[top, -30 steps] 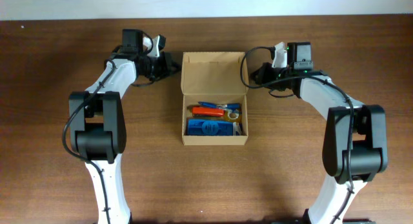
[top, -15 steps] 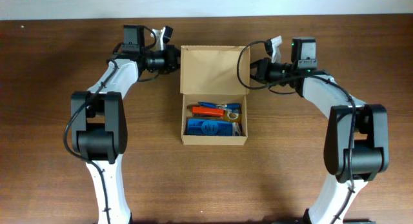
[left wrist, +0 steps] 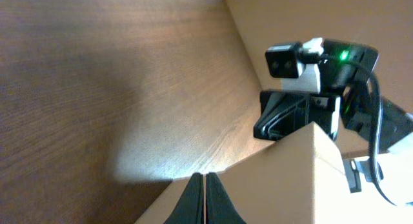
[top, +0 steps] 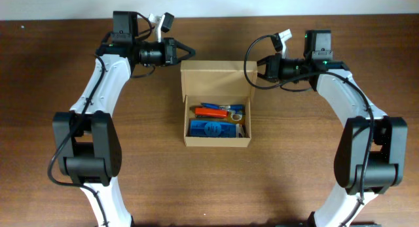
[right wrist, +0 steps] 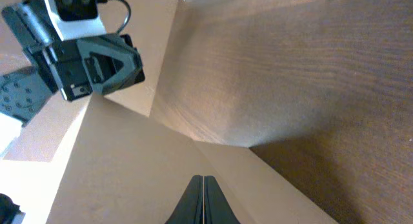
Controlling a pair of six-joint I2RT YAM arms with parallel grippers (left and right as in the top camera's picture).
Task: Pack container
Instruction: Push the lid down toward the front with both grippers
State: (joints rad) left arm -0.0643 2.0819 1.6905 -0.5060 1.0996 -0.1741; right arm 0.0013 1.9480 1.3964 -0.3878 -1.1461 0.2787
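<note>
Box [top: 217, 141] lies between the tools, flap [top: 215, 77] raised at their tips; left tool [top: 193, 52] and right tool [top: 256, 67] are pinched closed, gripping nothing.

Matt tan cardboard container [top: 216, 75], wood-grain table [top: 294, 174] (faint sheen)

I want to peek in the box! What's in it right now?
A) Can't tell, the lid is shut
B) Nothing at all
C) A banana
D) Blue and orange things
D: from overhead the container has its lid flap up, and a blue item and an orange item lie inside.
</note>
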